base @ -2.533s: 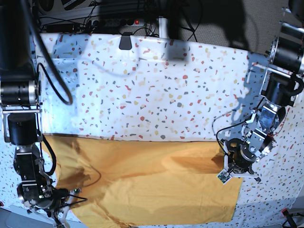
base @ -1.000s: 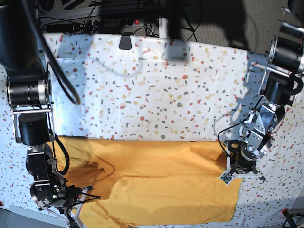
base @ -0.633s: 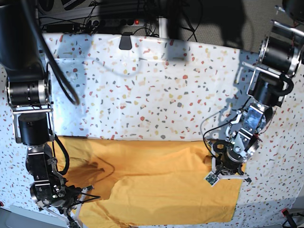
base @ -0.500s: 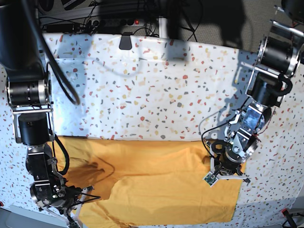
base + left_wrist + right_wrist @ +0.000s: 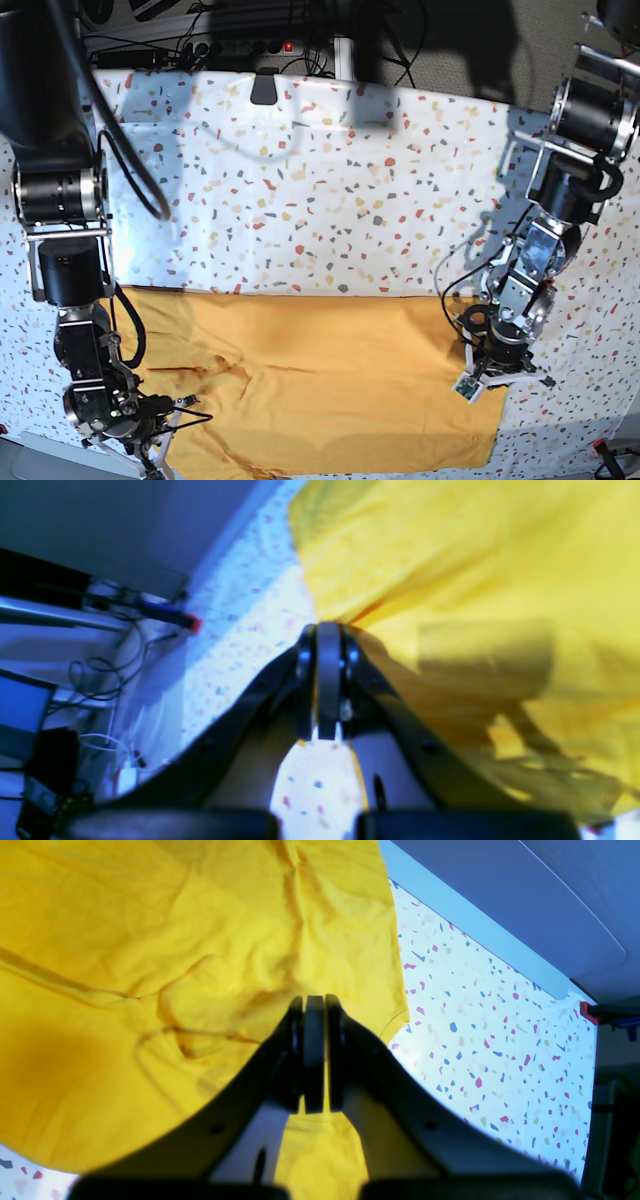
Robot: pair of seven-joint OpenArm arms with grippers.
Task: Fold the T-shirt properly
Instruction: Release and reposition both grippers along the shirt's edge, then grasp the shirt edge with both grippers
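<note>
shirt (image 5: pixel 330 400) beneath both shut grippers (image 5: pixel 468 388)

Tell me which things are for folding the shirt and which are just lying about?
For the folding:
- the orange-yellow T-shirt
- the left pincer
- the right pincer

Just lying about:
- the looped cables
- the red-tipped thing

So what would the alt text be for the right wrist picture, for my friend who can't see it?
A rumpled yellow T-shirt spreads across a white, colour-speckled table, seen from above, with the dark, closed end effector reaching up from the bottom edge over the cloth. A blue-grey panel slants across the upper right corner.
</note>
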